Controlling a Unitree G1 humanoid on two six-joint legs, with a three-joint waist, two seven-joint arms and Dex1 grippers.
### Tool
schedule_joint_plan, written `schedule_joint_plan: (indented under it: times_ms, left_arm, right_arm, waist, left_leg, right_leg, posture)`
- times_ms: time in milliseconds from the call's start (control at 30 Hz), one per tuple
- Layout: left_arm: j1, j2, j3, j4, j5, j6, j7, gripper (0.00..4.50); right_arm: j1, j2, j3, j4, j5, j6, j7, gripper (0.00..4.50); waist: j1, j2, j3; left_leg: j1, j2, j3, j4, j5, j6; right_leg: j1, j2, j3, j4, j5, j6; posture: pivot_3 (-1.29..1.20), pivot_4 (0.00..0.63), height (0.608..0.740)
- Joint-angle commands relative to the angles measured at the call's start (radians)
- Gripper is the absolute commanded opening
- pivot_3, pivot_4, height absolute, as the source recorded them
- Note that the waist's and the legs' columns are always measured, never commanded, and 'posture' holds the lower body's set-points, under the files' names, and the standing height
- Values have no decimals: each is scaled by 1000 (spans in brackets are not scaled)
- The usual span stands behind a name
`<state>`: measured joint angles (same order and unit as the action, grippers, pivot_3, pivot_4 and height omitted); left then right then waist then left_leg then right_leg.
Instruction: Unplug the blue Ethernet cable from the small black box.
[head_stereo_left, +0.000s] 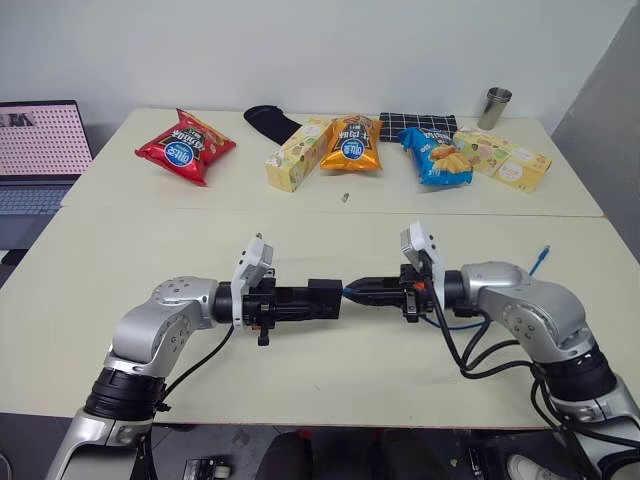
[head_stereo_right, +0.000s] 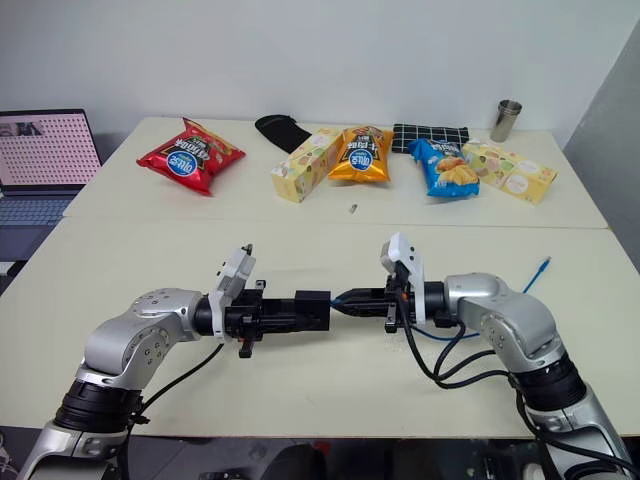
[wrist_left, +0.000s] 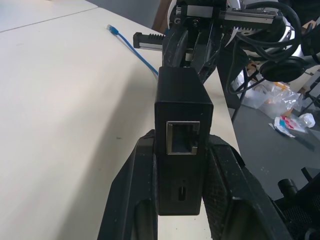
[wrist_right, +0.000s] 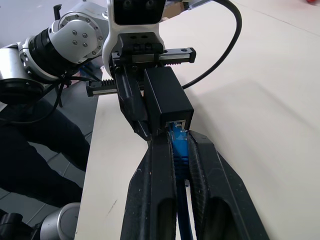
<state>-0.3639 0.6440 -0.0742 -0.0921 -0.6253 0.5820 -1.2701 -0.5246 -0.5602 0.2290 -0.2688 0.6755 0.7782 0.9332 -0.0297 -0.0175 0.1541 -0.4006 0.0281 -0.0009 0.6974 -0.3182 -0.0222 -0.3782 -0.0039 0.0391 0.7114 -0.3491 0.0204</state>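
Right wrist view: right gripper (wrist_right: 179, 145) pinches the cable (wrist_right: 178, 141) at its plug, seated in the box (wrist_right: 167, 97) clamped by the left gripper (head_stereo_left: 300, 301) — held mid-air over the near table (head_stereo_left: 120, 260). Pull straight out, latch pressed, box steady.

No lettering can be made out with certainty. The red snack bag (head_stereo_left: 186, 146) and the orange snack bag (head_stereo_left: 351, 144) on the far tabletop (head_stereo_left: 330, 195) each carry a blue oval brand badge with white characters, too small to read. The two yellow cartons (head_stereo_left: 296, 152) (head_stereo_left: 504, 158) show printing that is likewise illegible. The small black box (wrist_left: 183, 135) bears no readable mark on the faces shown.
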Motion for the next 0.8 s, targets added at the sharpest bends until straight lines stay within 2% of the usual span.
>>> schedule_joint_plan:
  times_ms: [33, 233, 333, 533, 633, 800]
  left_arm:
    - [0, 4, -4, -58, -16, -9, -30, 800]
    - [12, 9, -1, -39, 11, -43, -25, 800]
    - [28, 26, 9, 30, 66, -105, -19, 800]
    - [55, 35, 52, 40, 62, -119, 5, 799]
    - [47, 22, 84, 50, 69, -121, 65, 799]
    - [38, 3, 86, 40, 77, -108, 114, 799]
  right_arm:
    - [-34, 4, 5, -1, -31, -18, 22, 55]
    - [-54, -10, -17, 44, -32, 2, 60, 55]
    - [-31, -53, -47, 75, -47, -15, 87, 55]
    - [19, -90, -83, 117, -98, -60, 66, 44]
    - [6, -32, -81, 250, -290, -224, -138, 44]
    - [-42, 23, -72, 442, -532, -420, -381, 44]
  waist:
    - [-1, 0, 0]
    - [0, 0, 0]
    - [0, 0, 0]
    - [0, 0, 0]
    - [-1, -1, 0]
    - [0, 0, 0]
  left_leg:
    - [0, 0, 0, 0, 0, 0]
    - [0, 0, 0, 0, 0, 0]
    - [0, 0, 0, 0, 0, 0]
    - [0, 0, 0, 0, 0, 0]
    - [0, 0, 0, 0, 0, 0]
    - [-1, 0, 2, 0, 0, 0]
  right_leg:
    - [0, 0, 0, 0, 0, 0]
    - [0, 0, 0, 0, 0, 0]
    - [0, 0, 0, 0, 0, 0]
    - [-1, 0, 0, 0, 0, 0]
    - [-1, 0, 0, 0, 0, 0]
    - [-2, 0, 1, 1, 0, 0]
  posture:
    - [0, 150, 740]
    - [0, 150, 740]
    - [0, 150, 740]
    - [0, 150, 740]
    - [0, 150, 740]
    - [0, 150, 740]
